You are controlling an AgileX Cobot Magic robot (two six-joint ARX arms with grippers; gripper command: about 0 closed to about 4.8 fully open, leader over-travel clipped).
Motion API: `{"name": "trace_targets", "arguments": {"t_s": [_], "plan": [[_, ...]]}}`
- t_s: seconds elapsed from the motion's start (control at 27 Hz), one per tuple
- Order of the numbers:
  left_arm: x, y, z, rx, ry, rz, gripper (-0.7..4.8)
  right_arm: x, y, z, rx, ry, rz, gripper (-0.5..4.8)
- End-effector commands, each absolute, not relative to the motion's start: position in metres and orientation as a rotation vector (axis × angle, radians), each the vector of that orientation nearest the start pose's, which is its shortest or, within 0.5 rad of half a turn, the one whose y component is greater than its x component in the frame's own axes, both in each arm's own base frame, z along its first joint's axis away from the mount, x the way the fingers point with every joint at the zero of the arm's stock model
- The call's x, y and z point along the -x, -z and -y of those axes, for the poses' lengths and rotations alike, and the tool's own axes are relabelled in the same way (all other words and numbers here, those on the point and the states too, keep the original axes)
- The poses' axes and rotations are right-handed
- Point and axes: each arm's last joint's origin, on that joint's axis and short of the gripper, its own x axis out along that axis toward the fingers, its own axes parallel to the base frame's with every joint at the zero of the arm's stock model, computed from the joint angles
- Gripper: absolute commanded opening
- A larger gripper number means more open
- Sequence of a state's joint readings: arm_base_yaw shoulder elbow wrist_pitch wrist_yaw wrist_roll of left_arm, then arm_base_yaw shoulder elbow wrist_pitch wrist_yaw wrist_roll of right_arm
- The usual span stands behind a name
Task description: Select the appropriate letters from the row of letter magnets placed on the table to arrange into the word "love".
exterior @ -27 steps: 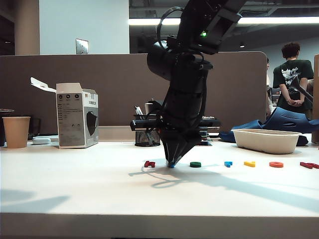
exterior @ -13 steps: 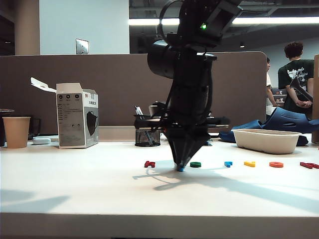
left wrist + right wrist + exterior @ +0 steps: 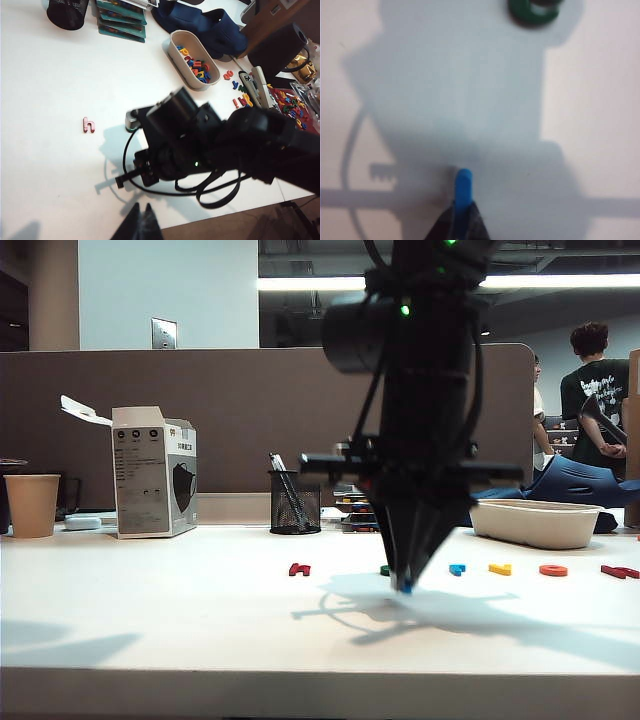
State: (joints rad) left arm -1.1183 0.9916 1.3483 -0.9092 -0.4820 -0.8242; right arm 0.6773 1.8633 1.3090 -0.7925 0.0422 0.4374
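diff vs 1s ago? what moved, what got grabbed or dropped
The right gripper, shut on the blue straight bar, carried it rightward in the exterior view, from beside the dark red piece to in front of the green piece. Nothing was released. The remaining letters, the white tray and the left gripper stayed put.

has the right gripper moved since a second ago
Yes. The right gripper, shut on the blue straight bar magnet, moved rightward, away from the dark red H-like magnet.

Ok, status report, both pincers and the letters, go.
Right pincer shut on blue bar, low over the table. Left pincer shut, hanging back. Green letter close by, path clear.
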Motion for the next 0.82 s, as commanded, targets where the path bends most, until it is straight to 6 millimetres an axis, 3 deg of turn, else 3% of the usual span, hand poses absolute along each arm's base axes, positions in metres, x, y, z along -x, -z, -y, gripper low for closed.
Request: {"name": "trace_targets", "arguments": {"t_s": [0.04, 0.26, 0.37, 0.63, 0.82], "plan": [[-0.083, -0.419, 0.141, 0.388, 0.415, -0.596, -0.04, -0.276, -0.175, -0.227, 0.072, -0.249, -1.306, -0.03], [-0.083, -0.419, 0.141, 0.387, 0.414, -0.597, -0.04, -0.274, -0.172, -0.223, 0.105, -0.204, -1.322, 0.01], [-0.083, -0.419, 0.141, 0.387, 0.414, -0.597, -0.04, -0.271, -0.172, -0.224, 0.098, -0.194, -1.337, 0.85], [-0.083, -0.419, 0.141, 0.387, 0.414, -0.597, -0.04, -0.269, -0.174, -0.224, 0.085, -0.207, -1.364, 0.88], [-0.083, -0.419, 0.141, 0.387, 0.414, -0.597, -0.04, -0.266, -0.190, -0.222, 0.063, -0.226, -1.325, 0.96]]}}
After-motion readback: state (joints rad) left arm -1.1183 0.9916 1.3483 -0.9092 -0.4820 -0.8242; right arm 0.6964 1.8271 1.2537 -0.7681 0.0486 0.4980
